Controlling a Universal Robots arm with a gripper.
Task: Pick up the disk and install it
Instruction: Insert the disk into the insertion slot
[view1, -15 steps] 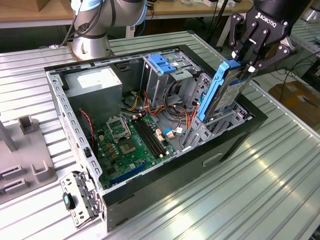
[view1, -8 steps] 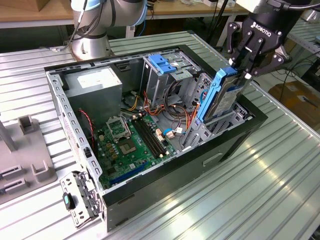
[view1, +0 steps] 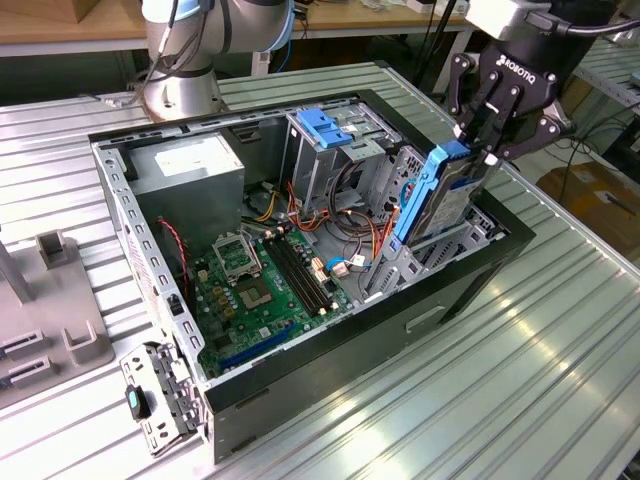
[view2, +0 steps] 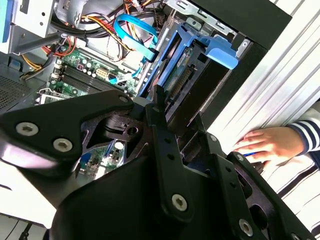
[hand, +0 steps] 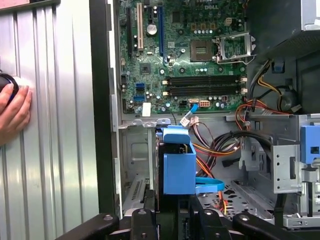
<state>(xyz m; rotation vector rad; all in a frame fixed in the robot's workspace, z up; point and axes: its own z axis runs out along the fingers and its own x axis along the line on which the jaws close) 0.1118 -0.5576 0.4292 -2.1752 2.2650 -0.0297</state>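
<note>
Clearly the gripper (view1: 476, 148) is clamped on the top edge of the disk (view1: 445, 200). The disk hangs upright directly beneath it, lower end down among the grey drive-bay brackets of the open computer case (view1: 500, 262). A person's hand (view2: 267, 145) rests on the table (view1: 560, 350) beside the case.

disk (view1: 446, 200) | blue-framed, silver-black | upright on edge | lower end inside drive bay (view1: 425, 262)

Smooth blue plastic edges the dull silver metal of the disk (view1: 445, 200), the gripper (view1: 478, 148) is matt black metal, the case (view1: 440, 300) is matt black outside and bare grey sheet metal inside, and the table (view1: 560, 340) is ribbed, glossy aluminium.
</note>
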